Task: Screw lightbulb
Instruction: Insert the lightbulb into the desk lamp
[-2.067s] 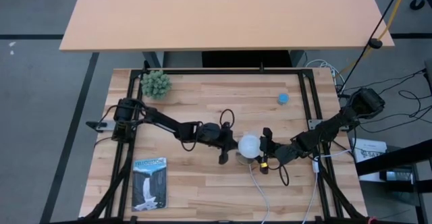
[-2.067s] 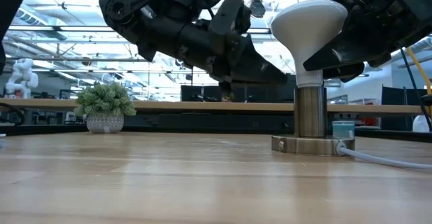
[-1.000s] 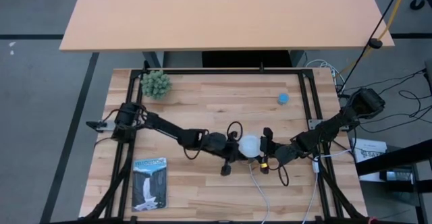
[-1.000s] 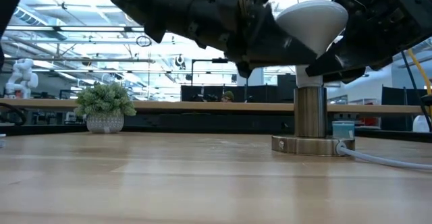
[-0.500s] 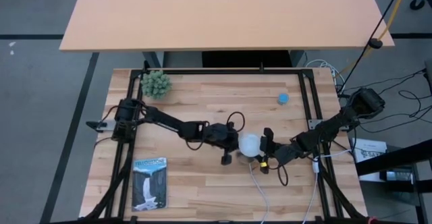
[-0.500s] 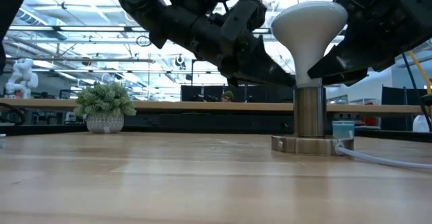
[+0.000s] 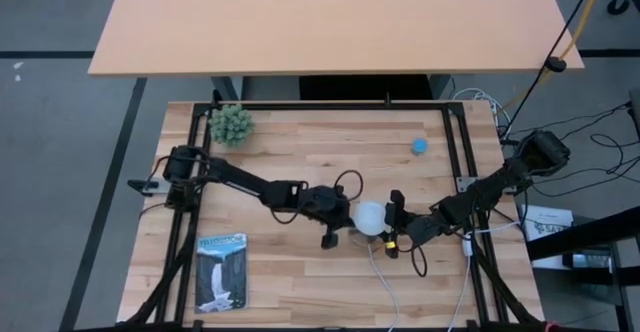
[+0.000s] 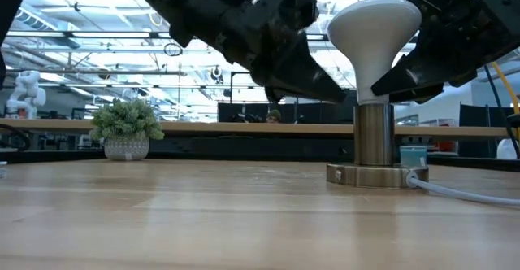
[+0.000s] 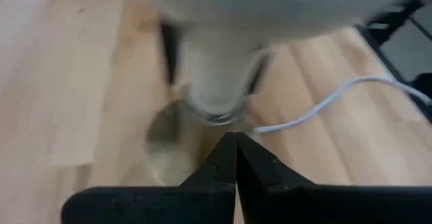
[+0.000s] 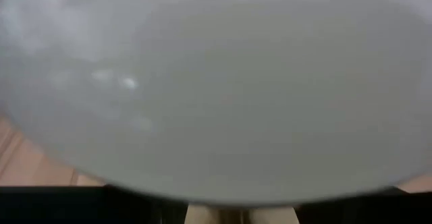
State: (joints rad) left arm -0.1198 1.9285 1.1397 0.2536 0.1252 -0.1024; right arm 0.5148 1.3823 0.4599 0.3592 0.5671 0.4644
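I read the bulb (image 8: 375,28) as seated upright in the socket (image 8: 374,144) near the tabletop's middle, right gripper (image 7: 392,222) spread wide around its dome, left gripper (image 9: 235,155) pinched empty beside the neck; tightening probably remains.

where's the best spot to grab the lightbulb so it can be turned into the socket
Grip the lightbulb on its wide white dome, probably from the right side, where the right gripper already sits. The bulb stands upright in the socket, its narrow neck in plain view above it, and the dome is the broad part. The left gripper, shut, waits on its left.
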